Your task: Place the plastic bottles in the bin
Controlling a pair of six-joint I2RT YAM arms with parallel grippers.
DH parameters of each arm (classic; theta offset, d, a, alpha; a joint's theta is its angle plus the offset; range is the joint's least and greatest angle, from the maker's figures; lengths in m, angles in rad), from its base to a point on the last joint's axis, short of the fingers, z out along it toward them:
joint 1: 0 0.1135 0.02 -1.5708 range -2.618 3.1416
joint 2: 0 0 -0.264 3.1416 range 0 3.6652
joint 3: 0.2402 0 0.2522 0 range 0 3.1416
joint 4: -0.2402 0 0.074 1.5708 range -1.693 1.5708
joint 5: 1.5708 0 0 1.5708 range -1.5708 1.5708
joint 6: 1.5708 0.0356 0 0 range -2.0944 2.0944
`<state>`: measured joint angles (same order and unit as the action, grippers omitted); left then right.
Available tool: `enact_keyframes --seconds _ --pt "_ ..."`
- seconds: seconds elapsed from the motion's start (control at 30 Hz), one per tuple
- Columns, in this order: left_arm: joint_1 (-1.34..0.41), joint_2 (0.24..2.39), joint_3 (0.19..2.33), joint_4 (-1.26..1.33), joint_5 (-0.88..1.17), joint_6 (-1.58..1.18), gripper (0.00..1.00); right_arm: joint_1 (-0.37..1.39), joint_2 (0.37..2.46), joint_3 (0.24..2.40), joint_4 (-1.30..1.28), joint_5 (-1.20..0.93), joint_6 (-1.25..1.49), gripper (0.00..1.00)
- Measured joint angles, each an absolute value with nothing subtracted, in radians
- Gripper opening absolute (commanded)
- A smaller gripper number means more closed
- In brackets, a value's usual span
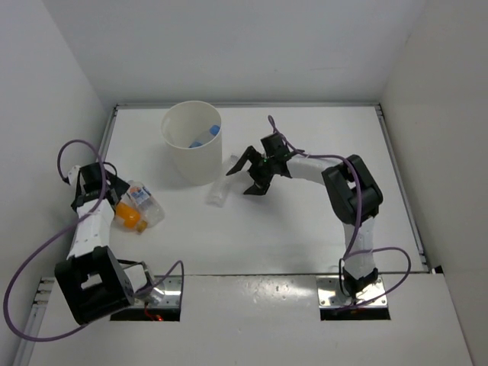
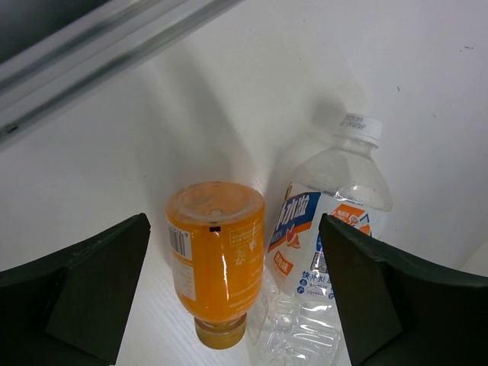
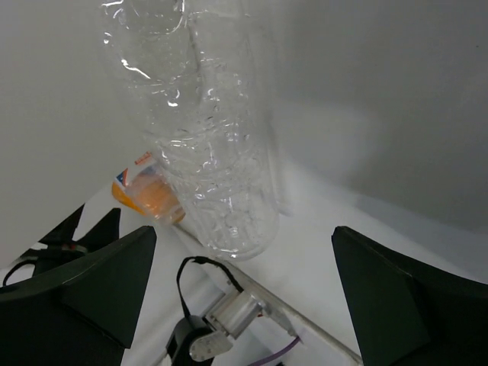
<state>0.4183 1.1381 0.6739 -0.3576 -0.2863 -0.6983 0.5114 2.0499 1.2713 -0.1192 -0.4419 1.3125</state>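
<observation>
The white bin (image 1: 185, 156) stands at the back, with the blue-labelled bottle (image 1: 207, 136) inside it. The plain clear bottle (image 1: 220, 187) lies on the table just right of the bin; it also shows in the right wrist view (image 3: 206, 152). My right gripper (image 1: 248, 175) is open and empty beside it (image 3: 244, 297). The orange bottle (image 1: 127, 215) and the bottle with the white-blue-red label (image 1: 144, 200) lie side by side at the left. My left gripper (image 1: 117, 192) is open just over them. In the left wrist view the gripper (image 2: 236, 305) has both the orange bottle (image 2: 217, 259) and the labelled bottle (image 2: 328, 221) between its fingers, untouched.
White walls close in the table on the left, back and right. A metal rail (image 2: 91, 53) runs along the left edge, close to the two bottles. The left arm's base (image 1: 91, 286) is at the near edge.
</observation>
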Motion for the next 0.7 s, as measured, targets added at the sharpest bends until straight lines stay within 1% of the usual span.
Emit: enact_keyframes --seconds 0.13,0.27,0.4,0.57,0.7 --pt "0.418 1.116 0.741 -0.440 -0.303 -0.664 1.00 0.501 2.066 1.270 -0.076 -0.493 1.330 0.99" --pt "0.418 1.048 0.748 -0.504 -0.310 -0.677 1.00 0.492 2.115 1.280 -0.044 -0.531 1.334 0.99" --pt "0.418 0.948 0.739 -0.564 -0.328 -0.703 1.00 0.483 2.173 1.295 -0.022 -0.596 1.351 0.93" --pt "0.418 0.868 0.737 -0.603 -0.305 -0.715 1.00 0.479 2.183 1.298 -0.004 -0.615 1.355 0.93" --pt "0.411 0.867 0.737 -0.613 -0.264 -0.693 1.00 0.480 2.199 1.319 0.001 -0.620 1.355 0.88"
